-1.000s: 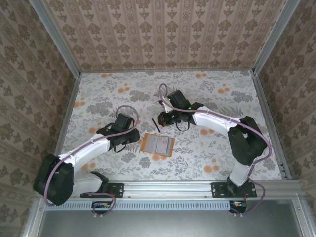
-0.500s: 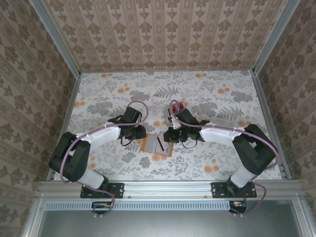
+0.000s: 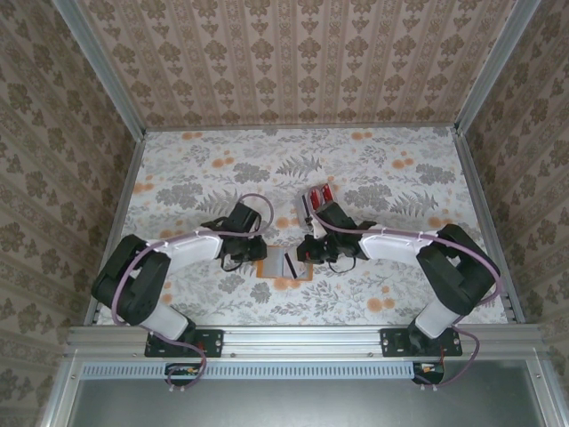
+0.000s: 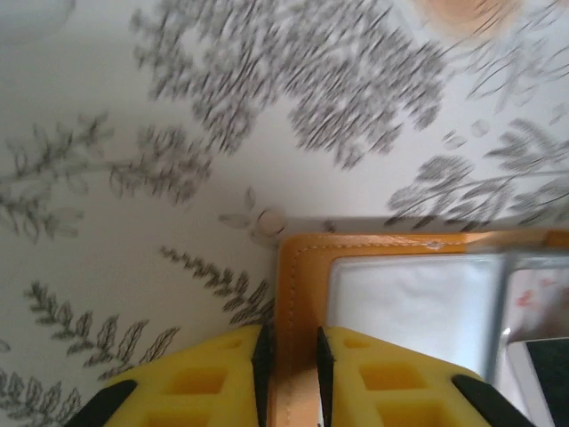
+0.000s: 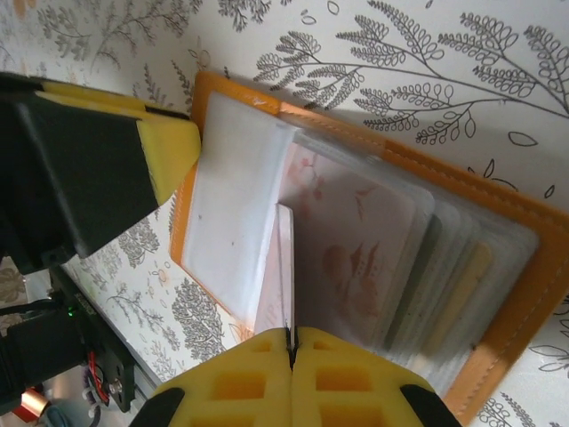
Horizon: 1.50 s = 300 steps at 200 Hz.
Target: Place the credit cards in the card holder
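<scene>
The card holder [image 3: 276, 267] lay open on the floral desk [image 3: 382, 160], orange cover down and clear sleeves facing up. The left fingers [image 4: 238, 363] were closing on the card holder's left orange edge, with the leather between them but not yet pinched. The right fingers [image 5: 267, 360] were pressed together on the near edge of a pale credit card [image 5: 283, 267], which showed almost edge-on. The card stood over the card holder's middle, its far end between the white sleeve and the pink-printed sleeve; whether it sat inside a pocket could not be told. Some red cards [image 3: 320, 195] stood just beyond the card holder's far right corner.
</scene>
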Available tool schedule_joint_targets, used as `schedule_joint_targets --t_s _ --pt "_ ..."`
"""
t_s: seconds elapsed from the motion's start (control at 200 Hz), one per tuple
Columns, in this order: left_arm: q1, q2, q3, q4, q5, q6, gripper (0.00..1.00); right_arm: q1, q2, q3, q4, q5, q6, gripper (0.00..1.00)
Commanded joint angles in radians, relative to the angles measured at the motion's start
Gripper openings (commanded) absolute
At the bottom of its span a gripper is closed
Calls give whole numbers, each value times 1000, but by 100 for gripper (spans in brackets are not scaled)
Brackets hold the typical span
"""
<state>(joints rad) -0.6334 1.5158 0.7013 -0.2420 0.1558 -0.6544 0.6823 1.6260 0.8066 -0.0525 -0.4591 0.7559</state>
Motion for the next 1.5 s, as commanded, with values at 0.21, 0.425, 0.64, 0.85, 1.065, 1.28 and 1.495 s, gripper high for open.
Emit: schedule_joint_targets --t_s 0.21,0.425,0.64,0.85,1.065,1.28,1.495 --pt "-10 -60 -100 13 -29 -72 16 18 44 26 -47 85 29 3" --pt "-26 -64 -102 18 -39 -80 16 29 53 50 -73 123 32 3" --pt "-32 -64 -107 23 -39 -82 16 38 85 57 -49 127 42 3" --pt "-38 -71 -115 32 -40 -98 15 41 105 63 -24 137 45 3" --pt "-48 -77 -120 33 -44 -113 16 43 126 54 35 176 45 3" --pt "-58 -71 -108 25 -50 -120 15 78 140 57 67 261 24 3" --pt "-62 -65 -105 16 -51 -119 15 82 158 36 125 289 21 3"
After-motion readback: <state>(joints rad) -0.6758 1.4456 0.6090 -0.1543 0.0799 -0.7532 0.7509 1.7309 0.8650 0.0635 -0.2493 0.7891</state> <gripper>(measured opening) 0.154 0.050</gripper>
